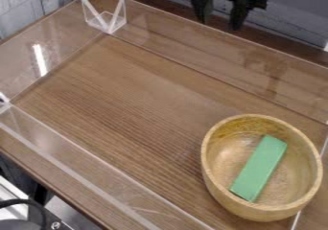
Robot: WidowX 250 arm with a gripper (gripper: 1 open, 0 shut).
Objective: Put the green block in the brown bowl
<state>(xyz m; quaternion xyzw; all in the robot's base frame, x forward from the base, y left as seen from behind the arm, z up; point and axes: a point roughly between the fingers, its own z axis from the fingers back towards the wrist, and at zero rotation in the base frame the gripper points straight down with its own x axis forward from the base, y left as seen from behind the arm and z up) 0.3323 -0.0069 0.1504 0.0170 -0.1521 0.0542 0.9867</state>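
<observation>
The green block [260, 169] lies flat inside the brown bowl [221, 136], slanting from the bowl's near left to its far right. The bowl stands on the wooden tabletop at the front right corner. My gripper [222, 11] hangs at the top edge of the picture, far behind the bowl and well apart from it. Its two dark fingers [205, 8] stand spread, with nothing between them. The upper part of the arm is cut off by the frame.
A low clear plastic wall [38, 61] borders the wooden tabletop [128, 109] on all sides. A clear triangular bracket [103, 14] stands at the back left corner. Dark gear [23, 215] sits below the table's front left edge.
</observation>
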